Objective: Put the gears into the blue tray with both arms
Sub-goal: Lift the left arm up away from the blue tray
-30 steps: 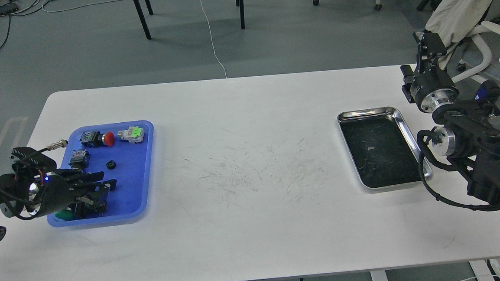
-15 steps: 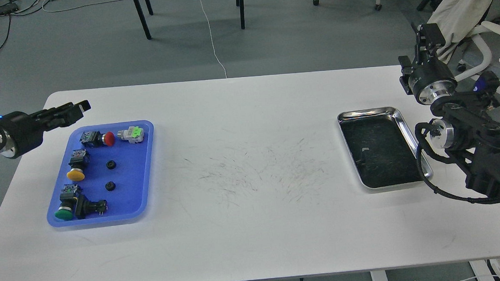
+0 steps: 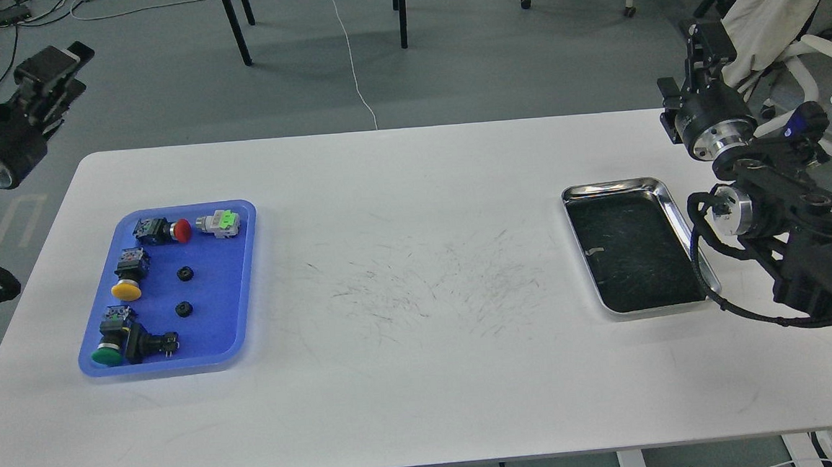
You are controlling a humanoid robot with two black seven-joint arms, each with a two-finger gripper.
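Two small black gears [image 3: 185, 273] [image 3: 183, 307] lie in the middle of the blue tray [image 3: 226, 288] at the table's left. Neither touches the other or the push-buttons around them. My left gripper [image 3: 57, 64] is raised high at the far left, beyond the table's back left corner and well away from the tray. It looks dark and side-on, and its two fingers are open. My right gripper [image 3: 701, 37] is held up past the table's back right edge, above the steel tray, and its fingers are open too.
Several push-button switches share the blue tray: red [image 3: 170, 230], green-and-white [image 3: 218, 223], yellow [image 3: 127, 277], green [image 3: 109, 346] and a black one [image 3: 150, 343]. A steel tray [image 3: 619, 186] with black lining sits at the right. Chair legs and cables lie beyond the table.
My left arm rose from over the blue tray's near left corner and swung up to the far left, uncovering a second gear and more buttons. The right arm drifted slightly upward.
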